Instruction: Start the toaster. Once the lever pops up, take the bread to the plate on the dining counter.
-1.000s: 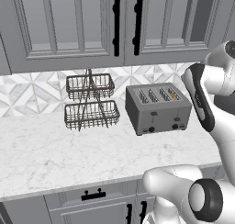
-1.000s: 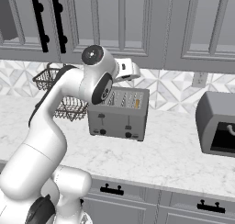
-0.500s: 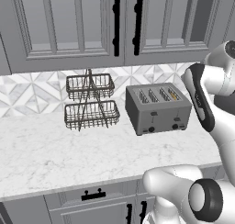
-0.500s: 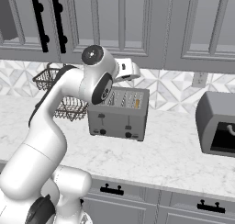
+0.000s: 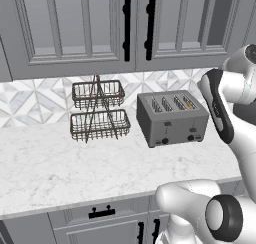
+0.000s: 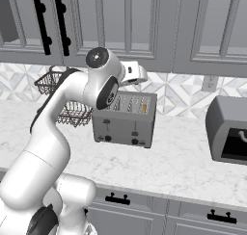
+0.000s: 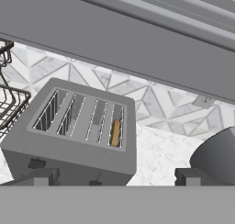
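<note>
the white arm rises from its base in front of the worktop and bends high over it. in the right base view the forearm climbs up past the wire basket rack (image 6: 67,101), the round dark-capped joint sits near the bottom edge of the wall cabinets (image 6: 144,22), and the white hand reaches off toward the tiled wall above the toaster (image 6: 126,119). in the left base view a dark-striped link of the arm hangs at the right, beside the toaster (image 5: 172,118) and a little above it.

the gripper (image 7: 112,178) is up in the air, short of the toaster and looking down on its top at a slant. its two dark finger tips (image 7: 43,176) stand wide apart at the bottom of the hand view, with nothing between them. they touch nothing.

the toaster stands on the marble worktop (image 5: 55,163), back near the patterned tiles, with the two-tier wire basket rack (image 5: 98,111) just beside it on the left. its two small levers and two dark knobs face the front. the bread (image 7: 115,132) sits down in the rightmost slot as seen from the hand, a thin golden-brown edge showing; the same warm sliver shows in the far right slot from the right base view (image 6: 144,108) and from the left base view (image 5: 189,103). the other three slots look dark.

to the right, well apart from the toaster, a dark grey appliance (image 6: 230,130) with a rounded top sits on the same worktop.
</note>
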Robot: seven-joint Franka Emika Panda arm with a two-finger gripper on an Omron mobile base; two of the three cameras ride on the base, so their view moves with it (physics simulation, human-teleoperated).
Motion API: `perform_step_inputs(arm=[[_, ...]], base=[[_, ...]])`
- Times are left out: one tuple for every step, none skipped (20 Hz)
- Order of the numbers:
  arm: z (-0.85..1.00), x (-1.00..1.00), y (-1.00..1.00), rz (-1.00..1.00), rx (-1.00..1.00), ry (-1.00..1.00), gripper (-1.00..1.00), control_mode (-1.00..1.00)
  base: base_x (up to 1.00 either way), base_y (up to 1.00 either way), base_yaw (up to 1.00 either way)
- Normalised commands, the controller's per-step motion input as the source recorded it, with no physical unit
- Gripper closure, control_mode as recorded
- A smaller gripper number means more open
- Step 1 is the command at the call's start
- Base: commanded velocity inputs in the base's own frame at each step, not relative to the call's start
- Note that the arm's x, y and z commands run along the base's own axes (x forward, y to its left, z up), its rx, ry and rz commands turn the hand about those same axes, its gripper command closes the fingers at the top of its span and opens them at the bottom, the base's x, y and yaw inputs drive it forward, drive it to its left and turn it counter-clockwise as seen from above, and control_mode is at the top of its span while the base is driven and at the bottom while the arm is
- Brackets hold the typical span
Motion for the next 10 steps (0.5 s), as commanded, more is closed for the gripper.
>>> perform_step_inputs(arm=[[0.00, 0.00, 0.00, 0.00, 0.00, 0.00, -1.00, -1.00], [0.00, 0.00, 0.00, 0.00, 0.00, 0.00, -1.00, -1.00], [0.00, 0.00, 0.00, 0.00, 0.00, 0.00, -1.00, -1.00], [0.00, 0.00, 0.00, 0.00, 0.00, 0.00, -1.00, -1.00], [0.00, 0.00, 0.00, 0.00, 0.00, 0.00, -1.00, -1.00], [0.00, 0.00, 0.00, 0.00, 0.00, 0.00, -1.00, -1.00], [0.00, 0.00, 0.00, 0.00, 0.00, 0.00, -1.00, -1.00], [0.00, 0.00, 0.00, 0.00, 0.00, 0.00, -1.00, -1.00], [0.00, 0.00, 0.00, 0.00, 0.00, 0.00, -1.00, -1.00], [0.00, 0.00, 0.00, 0.00, 0.00, 0.00, -1.00, -1.00]], base=[[0.00, 0.00, 0.00], [0.00, 0.00, 0.00], [0.00, 0.00, 0.00], [0.00, 0.00, 0.00], [0.00, 0.00, 0.00], [0.00, 0.00, 0.00], [0.00, 0.00, 0.00], [0.00, 0.00, 0.00], [0.00, 0.00, 0.00], [0.00, 0.00, 0.00]])
